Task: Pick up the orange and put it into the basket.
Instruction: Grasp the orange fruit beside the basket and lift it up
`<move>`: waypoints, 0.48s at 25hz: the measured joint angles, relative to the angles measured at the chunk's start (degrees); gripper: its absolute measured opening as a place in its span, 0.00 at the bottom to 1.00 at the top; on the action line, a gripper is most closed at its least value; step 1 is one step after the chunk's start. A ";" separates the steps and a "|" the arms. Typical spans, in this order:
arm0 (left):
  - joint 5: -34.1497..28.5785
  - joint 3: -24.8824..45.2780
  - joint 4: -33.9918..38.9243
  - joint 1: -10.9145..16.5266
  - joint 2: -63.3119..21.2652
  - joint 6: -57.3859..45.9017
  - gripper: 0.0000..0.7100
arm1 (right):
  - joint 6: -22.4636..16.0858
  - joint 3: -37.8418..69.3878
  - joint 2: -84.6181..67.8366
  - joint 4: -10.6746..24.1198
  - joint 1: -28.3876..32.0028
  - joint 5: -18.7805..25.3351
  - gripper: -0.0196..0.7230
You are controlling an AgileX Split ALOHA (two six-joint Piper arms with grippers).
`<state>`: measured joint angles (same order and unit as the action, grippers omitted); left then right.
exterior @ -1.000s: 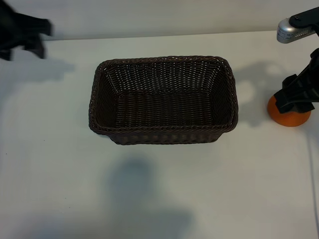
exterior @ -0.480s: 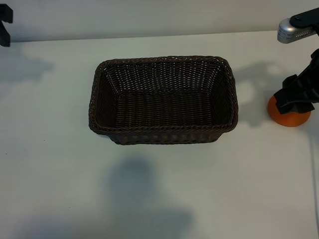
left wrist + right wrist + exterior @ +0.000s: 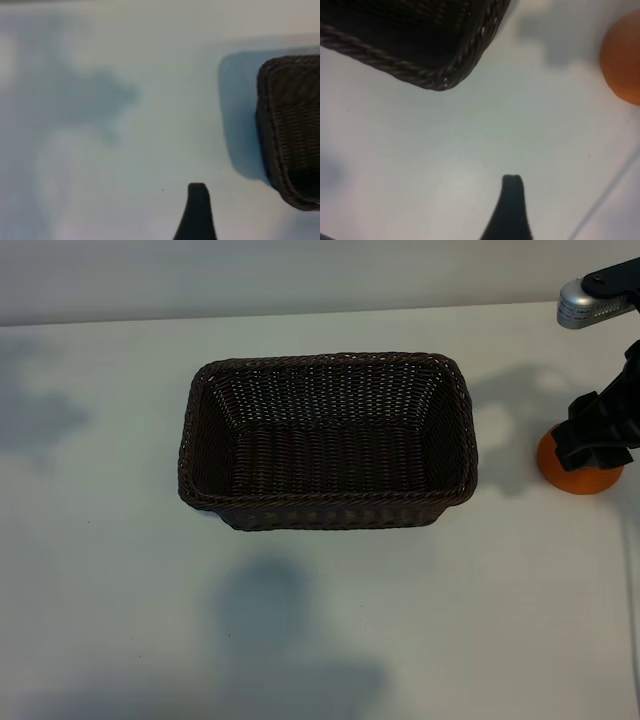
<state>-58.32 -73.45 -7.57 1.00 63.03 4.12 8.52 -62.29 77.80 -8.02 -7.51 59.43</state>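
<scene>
The surface (image 3: 110, 570) is pale and plain, with soft shadows lying across it. The basket (image 3: 327, 502) stands near its middle, open side up, with nothing inside. The right arm reaches in at the exterior view's right edge, and its gripper (image 3: 598, 436) hangs pointing down over the orange (image 3: 580, 476), hiding the fruit's upper part; its fingers stand apart and are not clamped on anything. The orange rests on the surface well to the right of the basket, outside it. In the right wrist view one dark fingertip (image 3: 512, 186) hovers over bare surface between the basket's corner and the orange. The left gripper shows only in its own wrist view as a single fingertip (image 3: 197, 192) above the surface beside the basket, fingers apart.
</scene>
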 joint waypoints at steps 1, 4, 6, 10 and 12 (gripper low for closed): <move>0.89 1.78 0.00 0.00 -3.18 0.05 0.84 | 0.00 0.00 0.00 0.13 0.00 0.00 0.83; 2.25 6.80 0.06 0.00 -12.40 1.11 0.84 | 0.00 0.00 0.00 0.22 0.00 0.00 0.83; 1.28 9.32 0.12 0.00 -19.72 1.69 0.84 | 0.00 0.00 0.00 0.36 0.00 0.06 0.83; -2.83 12.96 0.18 0.00 -30.06 2.74 0.84 | 0.00 0.00 0.00 0.37 0.00 0.15 0.83; -2.89 14.89 0.18 0.00 -34.33 2.78 0.84 | -0.05 0.00 0.00 0.37 0.00 0.15 0.83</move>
<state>-61.21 -58.56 -7.39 1.00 28.70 6.89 8.46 -62.29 77.80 -7.65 -7.51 59.59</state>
